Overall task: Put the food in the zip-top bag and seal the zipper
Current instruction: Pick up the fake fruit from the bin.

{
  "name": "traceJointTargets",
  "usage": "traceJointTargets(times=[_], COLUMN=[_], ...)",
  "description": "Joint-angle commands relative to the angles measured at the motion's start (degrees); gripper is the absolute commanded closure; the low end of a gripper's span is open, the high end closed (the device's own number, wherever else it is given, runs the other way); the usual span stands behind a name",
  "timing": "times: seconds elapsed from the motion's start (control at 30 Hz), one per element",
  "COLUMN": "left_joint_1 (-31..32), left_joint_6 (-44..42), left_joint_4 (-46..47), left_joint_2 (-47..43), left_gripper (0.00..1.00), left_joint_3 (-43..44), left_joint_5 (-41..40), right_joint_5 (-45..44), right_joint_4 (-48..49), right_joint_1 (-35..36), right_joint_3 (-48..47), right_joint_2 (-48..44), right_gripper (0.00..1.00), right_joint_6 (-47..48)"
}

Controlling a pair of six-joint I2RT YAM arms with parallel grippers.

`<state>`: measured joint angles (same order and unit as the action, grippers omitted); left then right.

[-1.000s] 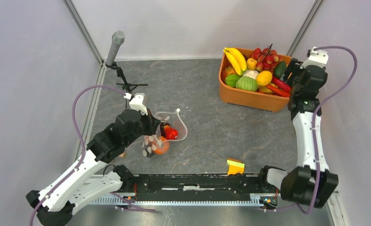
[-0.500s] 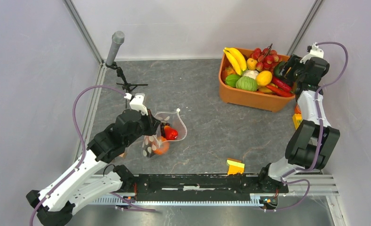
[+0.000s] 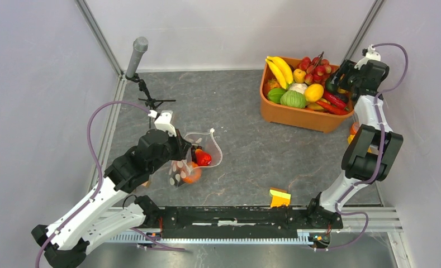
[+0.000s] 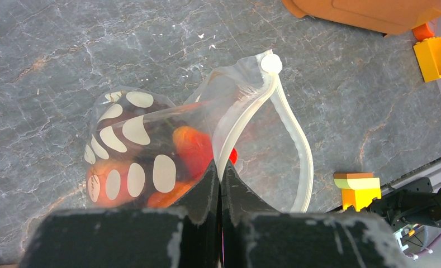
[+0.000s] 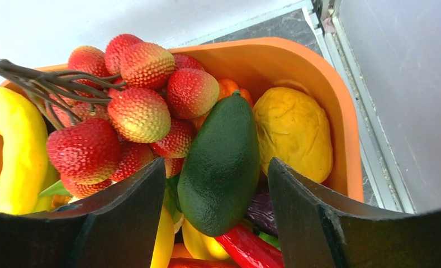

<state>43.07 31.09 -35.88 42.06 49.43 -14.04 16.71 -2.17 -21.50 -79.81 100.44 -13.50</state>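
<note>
Two hands, one step: by my reading, another piece is being fetched for a part-filled, unsealed bag.
Left hand [image 4: 218, 177]: pinched tight on the rim of the clear, white-dotted plastic zip-top bag [image 4: 134, 139], which hangs over the grey marbled table [image 4: 67, 50].
Bag contents: a glossy red toy piece [image 4: 193, 148] and an orange one [image 4: 98, 181]; something darker between them is unclear.
White zipper strip [image 4: 299, 156]: gaping in a loop.
Orange plastic tub [image 5: 302, 64]: at the table's far right, heaped with bumpy red berries [image 5: 140, 111], a yellow banana [image 5: 14, 145] and a dark green toy avocado [image 5: 221, 162].
Right hand [image 5: 215, 167]: spread wide, straddling the avocado; contact is unclear.
Next move: probably close on the avocado, lift it clear of its neighbours, and carry it across to the bag's narrow mouth.
</note>
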Motion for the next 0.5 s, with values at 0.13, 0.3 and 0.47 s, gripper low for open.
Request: traceJointTargets(times=[0.13,0.3,0.47], left_joint_1=[-0.4,-0.4,-0.4], left_joint_6=[-0.2,-0.1,-0.1], left_joint_4=[2.9,3.0,3.0], left_joint_2=[0.1,0.4,0.6], left_gripper=[0.98,0.98,0.98], left_joint_3=[0.3,0.5,0.6], left_joint_5=[-0.6,-0.5,-0.3], right_joint_5=[1.0,1.5,1.7], right_joint_4=[-2.4,-0.2,-0.7], right_joint_1=[0.0,0.0,0.1], right_joint_3=[-4.5,-3.0,-3.4], right_joint_2=[3.8,4.5,5.9], right_gripper=[0.31,0.27,0.31], right_joint_6=[0.5,0.7,0.5])
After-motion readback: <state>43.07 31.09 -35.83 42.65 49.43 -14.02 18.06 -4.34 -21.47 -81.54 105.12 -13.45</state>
